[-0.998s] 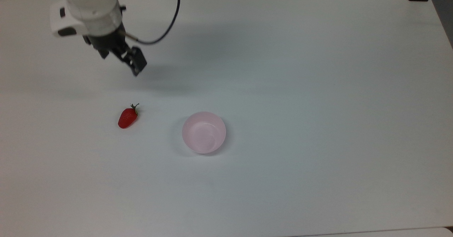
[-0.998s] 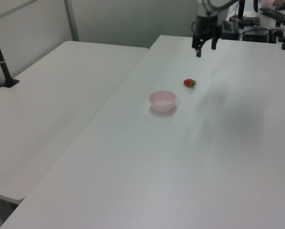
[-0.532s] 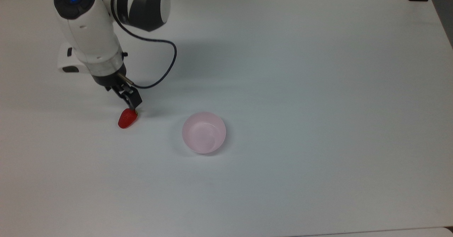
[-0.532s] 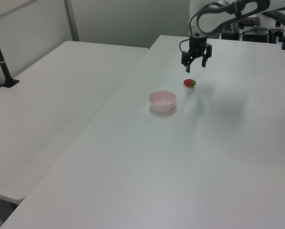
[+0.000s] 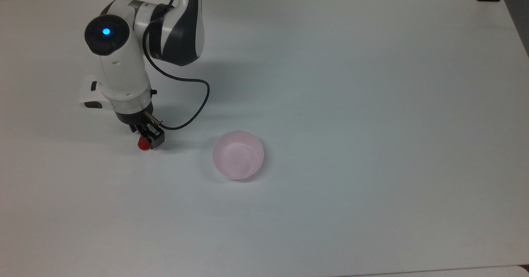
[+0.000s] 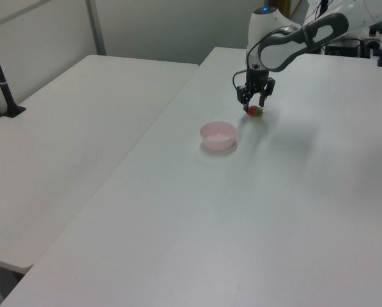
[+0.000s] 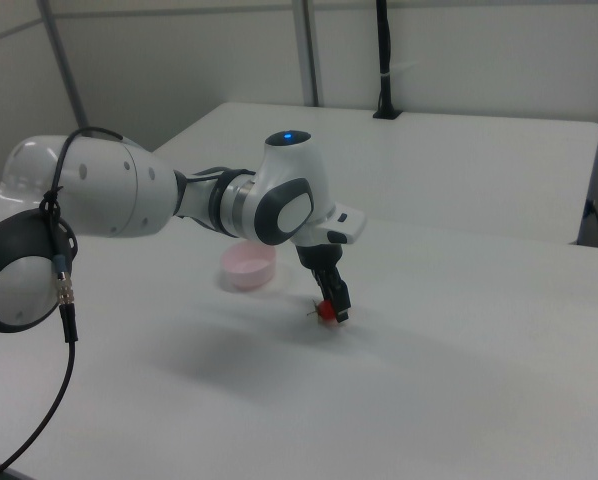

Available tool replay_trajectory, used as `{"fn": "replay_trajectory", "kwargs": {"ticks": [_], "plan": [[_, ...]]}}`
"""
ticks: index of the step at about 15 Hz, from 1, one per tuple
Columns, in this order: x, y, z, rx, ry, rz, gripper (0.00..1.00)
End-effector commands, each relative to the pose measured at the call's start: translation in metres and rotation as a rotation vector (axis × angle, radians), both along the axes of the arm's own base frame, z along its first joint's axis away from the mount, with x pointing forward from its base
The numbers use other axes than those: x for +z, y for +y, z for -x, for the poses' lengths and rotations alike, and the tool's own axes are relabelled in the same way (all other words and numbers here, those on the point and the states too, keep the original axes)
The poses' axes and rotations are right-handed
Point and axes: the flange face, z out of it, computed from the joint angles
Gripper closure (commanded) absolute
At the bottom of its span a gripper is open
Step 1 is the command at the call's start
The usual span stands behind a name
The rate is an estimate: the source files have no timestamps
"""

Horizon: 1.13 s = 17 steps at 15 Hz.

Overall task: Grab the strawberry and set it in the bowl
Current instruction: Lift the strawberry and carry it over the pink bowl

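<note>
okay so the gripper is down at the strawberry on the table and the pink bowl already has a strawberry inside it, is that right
Not quite. The gripper is down at the strawberry on the table, but the pink bowl holds nothing; the top view shows its bare inside.

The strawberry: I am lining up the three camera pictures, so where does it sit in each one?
Top view: the strawberry is left of centre, partly under the gripper.
Left view: upper middle, beneath the gripper.
Right view: centre, at the gripper's tips.
Shared landmark: the pink bowl, to the top view's right of the strawberry, also seen in the left view and right view.
</note>
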Motion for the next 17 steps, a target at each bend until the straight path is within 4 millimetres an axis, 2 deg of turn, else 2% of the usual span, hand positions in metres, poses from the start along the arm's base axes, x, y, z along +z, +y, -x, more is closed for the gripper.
{"fn": "replay_trajectory", "kwargs": {"ticks": [1, 4, 5, 6, 9, 12, 13, 15, 16, 17], "plan": [[-0.003, 0.009, -0.005, 0.015, -0.002, 0.037, 0.57], [0.002, 0.014, -0.006, 0.084, 0.007, 0.064, 0.88], [0.012, 0.014, -0.005, 0.097, 0.0, 0.068, 0.92], [0.021, 0.018, -0.006, 0.112, -0.012, 0.066, 0.93], [0.055, 0.049, -0.01, 0.143, -0.062, 0.06, 0.93], [0.071, 0.108, -0.016, 0.201, -0.093, 0.058, 0.92], [0.073, 0.135, -0.018, 0.211, -0.102, 0.052, 0.91], [0.07, 0.172, -0.018, 0.227, -0.108, 0.054, 0.91], [0.07, 0.187, -0.018, 0.235, -0.113, 0.047, 0.91], [0.068, 0.19, -0.018, 0.236, -0.112, 0.042, 0.9]]}}
